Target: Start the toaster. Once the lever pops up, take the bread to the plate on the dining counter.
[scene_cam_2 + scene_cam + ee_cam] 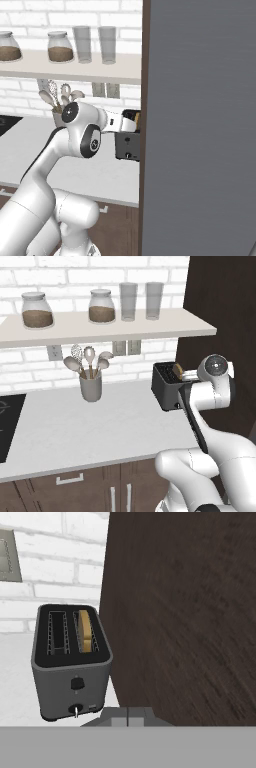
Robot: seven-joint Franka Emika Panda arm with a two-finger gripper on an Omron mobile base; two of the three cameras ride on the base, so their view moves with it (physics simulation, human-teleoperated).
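Note:
The dark grey toaster (70, 662) stands on the white worktop against a dark wood panel; it also shows as the toaster (166, 387) and the toaster (127, 144) in the base views. The tan bread (86, 631) sits in its right slot with its top edge poking out. The lever (76, 711) is a small black tab on the narrow end face, above a round knob. My gripper (127, 717) is shut with nothing in it. It sits in front of that end face, a little to its right and apart from it.
A tall dark wood cabinet side (190, 612) rises right beside the toaster. A grey utensil crock (90, 387) stands to its left, under a shelf (100, 328) with jars and glasses. A black cooktop (7, 426) lies at the far left.

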